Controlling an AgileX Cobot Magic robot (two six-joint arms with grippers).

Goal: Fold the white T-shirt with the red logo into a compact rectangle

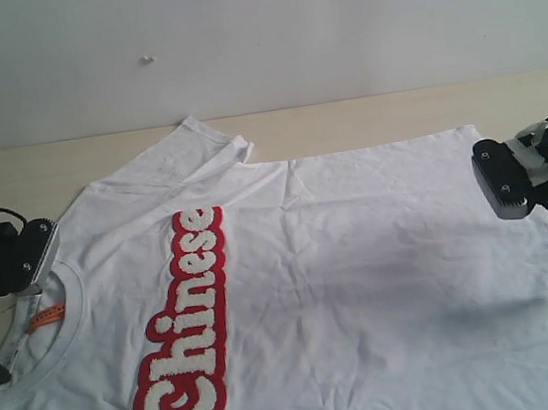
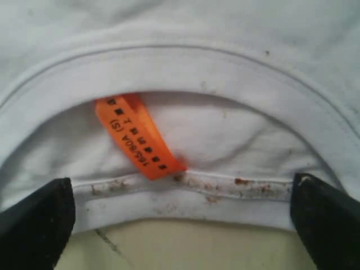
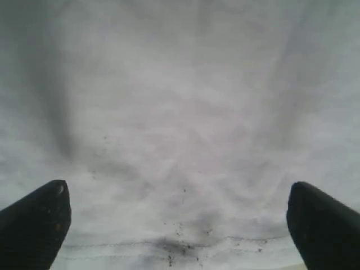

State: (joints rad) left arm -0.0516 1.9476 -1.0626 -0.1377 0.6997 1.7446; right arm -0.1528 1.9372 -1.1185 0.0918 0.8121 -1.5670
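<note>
T-shirt [image 1: 380, 252], flat: your left claw [image 2: 181, 194] at collar [image 2: 185, 64] and right claw [image 3: 179, 188] at hem [image 3: 112, 250] stood wide, empty; one-layer pinch might skew fold.

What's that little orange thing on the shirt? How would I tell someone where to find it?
Find the white T-shirt spread on the table, with its long red logo. Next to the logo, inside the round collar, lies a small tag, the only orange thing there.
</note>
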